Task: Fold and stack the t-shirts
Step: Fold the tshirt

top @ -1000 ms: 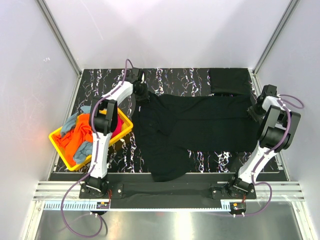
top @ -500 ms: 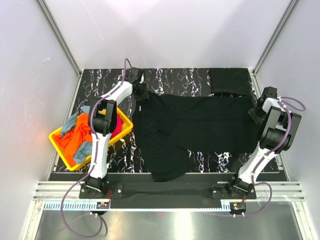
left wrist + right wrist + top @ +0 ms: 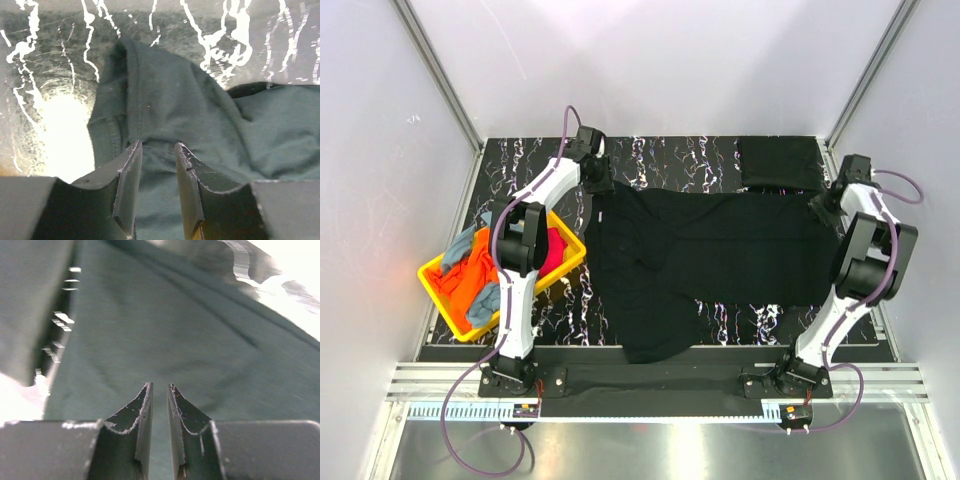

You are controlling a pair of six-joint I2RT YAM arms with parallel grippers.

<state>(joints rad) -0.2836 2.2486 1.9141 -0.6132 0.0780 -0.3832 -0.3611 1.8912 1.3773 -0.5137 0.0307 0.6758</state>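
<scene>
Sitting at the left of the table (image 3: 665,152), the yellow tray (image 3: 430,272) holds a jumble of tees: an orange t-shirt (image 3: 460,285) fills most of it, a grey-blue t-shirt (image 3: 468,243) spills over its far corner and shows again lower down, and a magenta t-shirt (image 3: 558,248) lies bunched at its right end. The left arm (image 3: 520,255) crosses above the tray and hides part of what is inside.

A large black t-shirt (image 3: 720,250) lies spread across the middle of the marbled black table, mostly flat, with its lower left part hanging toward the near edge. A folded black t-shirt (image 3: 778,162) rests in the far right corner, just beyond the spread one and apart from the tray.

The left gripper (image 3: 158,146) is at the far left corner of the spread shirt, over a rumpled hem; its jaws stand parted, with cloth showing through the gap and nothing pinched. The right gripper (image 3: 160,386) is at the shirt's far right edge, just beside the folded one; only a thin slit separates its jaws above the dark cloth, and I cannot tell whether any fabric is caught there.
</scene>
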